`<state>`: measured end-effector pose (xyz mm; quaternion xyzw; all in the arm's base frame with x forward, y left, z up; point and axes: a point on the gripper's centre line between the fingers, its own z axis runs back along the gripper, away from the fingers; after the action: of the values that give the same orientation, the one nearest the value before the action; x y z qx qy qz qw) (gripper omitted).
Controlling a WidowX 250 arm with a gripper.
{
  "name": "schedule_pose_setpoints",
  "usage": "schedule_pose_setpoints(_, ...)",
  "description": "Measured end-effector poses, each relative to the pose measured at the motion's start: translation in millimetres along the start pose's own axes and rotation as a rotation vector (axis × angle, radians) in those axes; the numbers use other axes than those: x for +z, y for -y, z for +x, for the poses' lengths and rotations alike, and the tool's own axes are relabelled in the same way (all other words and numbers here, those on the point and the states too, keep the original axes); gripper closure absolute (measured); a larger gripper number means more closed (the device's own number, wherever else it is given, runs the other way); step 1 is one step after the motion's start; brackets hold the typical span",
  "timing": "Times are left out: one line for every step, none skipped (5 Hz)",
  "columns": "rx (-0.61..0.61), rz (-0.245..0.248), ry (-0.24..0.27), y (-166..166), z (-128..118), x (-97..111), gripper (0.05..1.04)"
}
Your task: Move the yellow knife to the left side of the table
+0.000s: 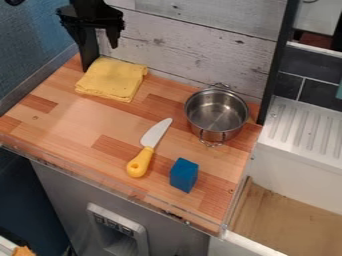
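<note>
The black gripper [95, 24] hangs at the upper left, in front of the wall and above the table's back left corner, well up and left of the knife. A knife [140, 161] with a yellow handle and a pale blade lies flat near the middle of the wooden table [70, 122]. Its handle points towards the front edge, and its blade tip points to the back right. Nothing touches the knife.
A folded yellow cloth [112, 79] lies at the back left, just below the gripper. The metal pot [216, 114] stands at the back right, right of the blade. A blue block [184, 175] sits right of the handle. Beyond the right edge is a white sink [300, 155].
</note>
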<state>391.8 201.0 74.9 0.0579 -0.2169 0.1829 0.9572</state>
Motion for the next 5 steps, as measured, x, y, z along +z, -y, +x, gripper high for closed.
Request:
schedule_pose_setpoints(0.005,-0.001,-0.052,0.5,-13.7,-15.8,0.085)
schedule_pose_setpoints(0.021,0.035,-0.107,-3.2,-35.9,-24.4,0.085)
schedule_pose_setpoints(0.038,0.030,-0.119,-0.6,-48.4,-14.4,0.085)
schedule_pose_setpoints(0.045,-0.020,-0.136,15.3,-73.8,6.8,0.085)
schedule_pose_setpoints(0.002,-0.078,-0.156,39.7,-97.5,21.4,0.085)
